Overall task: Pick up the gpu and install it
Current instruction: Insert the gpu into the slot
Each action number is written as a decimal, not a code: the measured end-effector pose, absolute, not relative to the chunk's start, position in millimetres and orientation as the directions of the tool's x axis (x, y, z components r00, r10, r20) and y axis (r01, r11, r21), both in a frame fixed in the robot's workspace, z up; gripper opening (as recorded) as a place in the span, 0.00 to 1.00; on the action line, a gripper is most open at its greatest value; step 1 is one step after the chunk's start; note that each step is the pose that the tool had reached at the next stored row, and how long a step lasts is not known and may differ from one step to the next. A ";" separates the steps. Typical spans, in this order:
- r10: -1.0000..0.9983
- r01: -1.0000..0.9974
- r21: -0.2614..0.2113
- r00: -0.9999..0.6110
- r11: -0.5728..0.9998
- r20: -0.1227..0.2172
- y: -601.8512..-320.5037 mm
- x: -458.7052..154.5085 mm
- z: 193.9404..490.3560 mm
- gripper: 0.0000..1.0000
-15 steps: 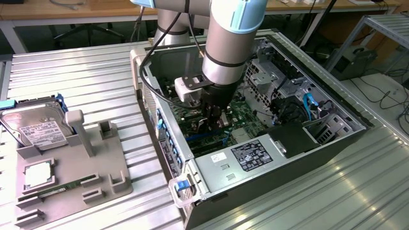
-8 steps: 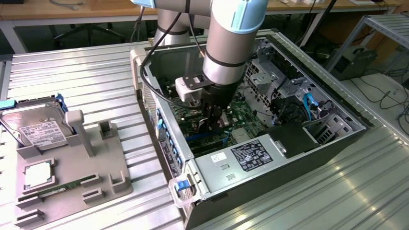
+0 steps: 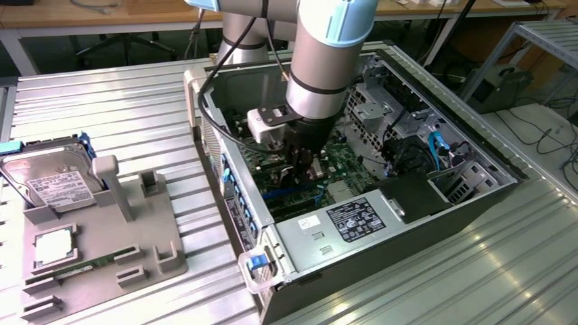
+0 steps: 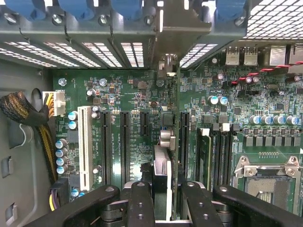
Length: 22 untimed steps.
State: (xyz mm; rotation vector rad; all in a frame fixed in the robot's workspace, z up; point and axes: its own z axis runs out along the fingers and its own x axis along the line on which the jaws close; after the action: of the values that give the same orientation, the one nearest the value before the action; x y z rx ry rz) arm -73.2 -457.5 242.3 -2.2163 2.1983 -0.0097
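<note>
GPU stands edge-on, pinched between the fingers, just above a motherboard slot; stiff, light yet fragile, best held by its upper edge.

The robot arm is a fat silver tube with light blue caps. A black cable runs along it. The gripper is black with little round screws.

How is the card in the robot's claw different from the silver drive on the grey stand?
The gpu is held on edge by the gripper, inside the open computer case. The hard drive leans in the grey stand outside it. The gpu shows a thin edge, while the hard drive shows a silver face with a white label. Both are flat, rectangular computer parts.
</note>
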 end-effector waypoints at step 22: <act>-1.000 -1.000 -0.019 0.008 -0.008 -0.010 -457.4 -74.2 228.4 0.28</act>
State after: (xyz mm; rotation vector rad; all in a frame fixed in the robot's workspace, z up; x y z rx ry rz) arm -74.2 -457.4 228.4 -2.2162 2.1985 -0.0098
